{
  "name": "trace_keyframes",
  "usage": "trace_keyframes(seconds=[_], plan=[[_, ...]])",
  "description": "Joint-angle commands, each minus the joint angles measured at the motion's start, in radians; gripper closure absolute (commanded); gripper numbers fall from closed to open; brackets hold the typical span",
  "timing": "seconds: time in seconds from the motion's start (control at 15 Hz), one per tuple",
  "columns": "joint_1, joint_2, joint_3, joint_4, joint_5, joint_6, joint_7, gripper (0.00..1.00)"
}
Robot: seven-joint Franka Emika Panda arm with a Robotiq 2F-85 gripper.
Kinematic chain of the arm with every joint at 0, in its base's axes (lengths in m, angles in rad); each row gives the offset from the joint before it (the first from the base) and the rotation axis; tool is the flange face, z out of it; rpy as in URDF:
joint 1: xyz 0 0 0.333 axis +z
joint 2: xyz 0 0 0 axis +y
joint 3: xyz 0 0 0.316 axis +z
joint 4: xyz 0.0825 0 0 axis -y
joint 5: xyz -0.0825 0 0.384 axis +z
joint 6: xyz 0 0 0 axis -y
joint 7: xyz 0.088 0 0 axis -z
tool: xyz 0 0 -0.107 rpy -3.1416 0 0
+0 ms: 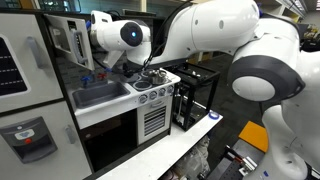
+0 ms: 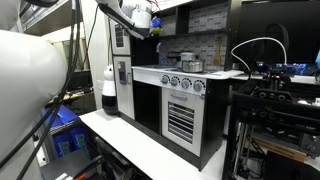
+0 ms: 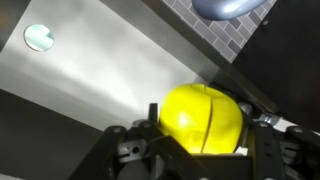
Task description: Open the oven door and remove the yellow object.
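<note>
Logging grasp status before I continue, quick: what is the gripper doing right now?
Gripper: closed on the yellow ball, as the wrist view shows.

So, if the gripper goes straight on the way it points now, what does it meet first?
The yellow ball, which sits between the fingers of the gripper. Beyond it probably the grey surface, though depth is unclear.
</note>
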Motion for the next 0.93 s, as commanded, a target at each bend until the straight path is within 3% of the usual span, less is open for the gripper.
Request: trace_keyframes(seconds=[0.0,0.33,0.87], plan=[[0.003,-0.108,0.072,-0.088,-0.028,-0.043,-0.086,0.56],[0.008,-0.179,0.121,-0.141,-0.018,-0.098,-0.156,0.56],[0.050,-0.256,0.139,-0.176,-0.013,-0.178,-0.204,0.56]])
